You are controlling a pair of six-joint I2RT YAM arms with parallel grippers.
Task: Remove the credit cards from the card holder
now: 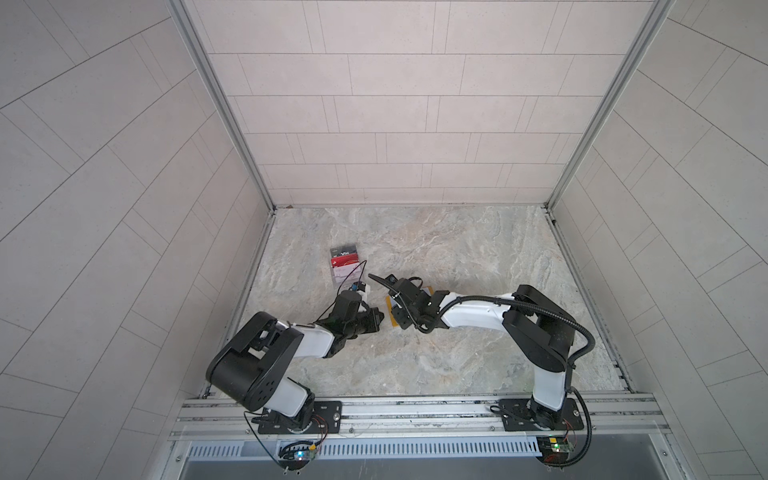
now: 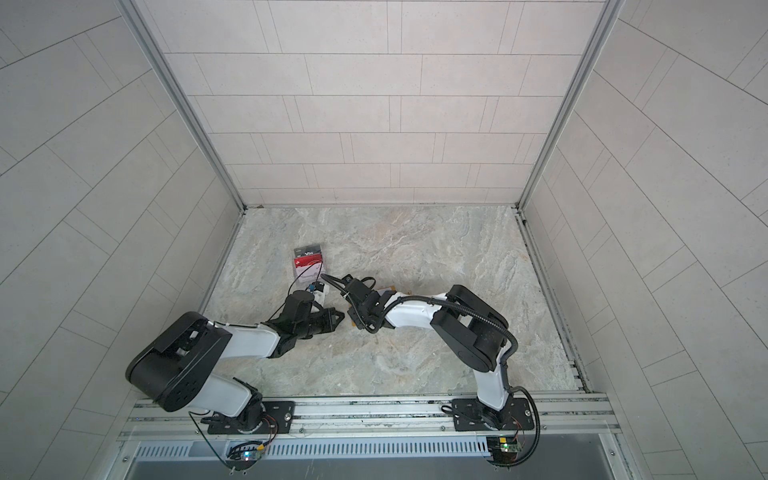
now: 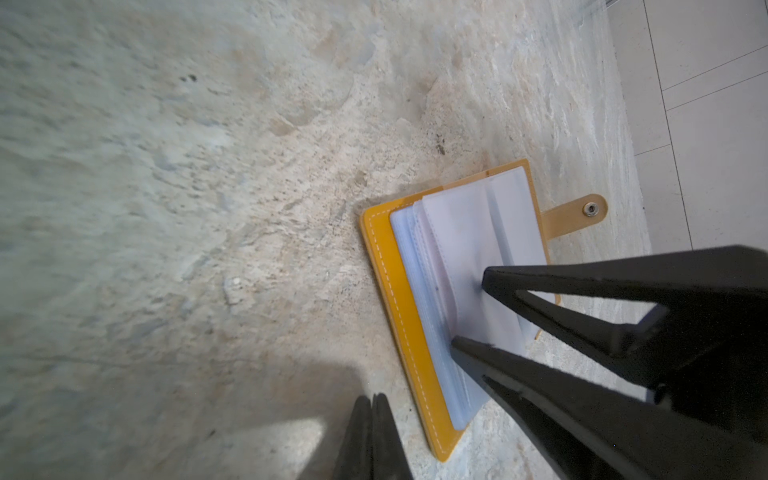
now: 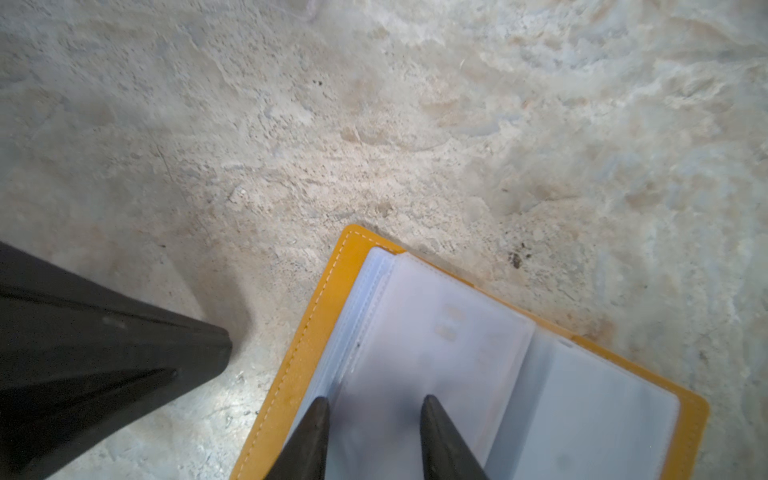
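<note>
The card holder (image 3: 397, 299) lies open on the worktop (image 3: 187, 187), with its snap tab (image 3: 582, 212) flat. The right end effector (image 4: 374, 401) stands over it, jaws partly apart, tips on the top clear sleeve (image 4: 415, 299), gripping nothing that I can see. Faint marks through that sleeve suggest a credit card (image 4: 451, 328) inside. The left end effector (image 3: 371, 401) is closed and empty, just beside the card holder's cover, not pinning it. The risk is that closing now pinches the floppy sleeve rather than the card. A pull would then drag the whole unpinned card holder along.
</note>
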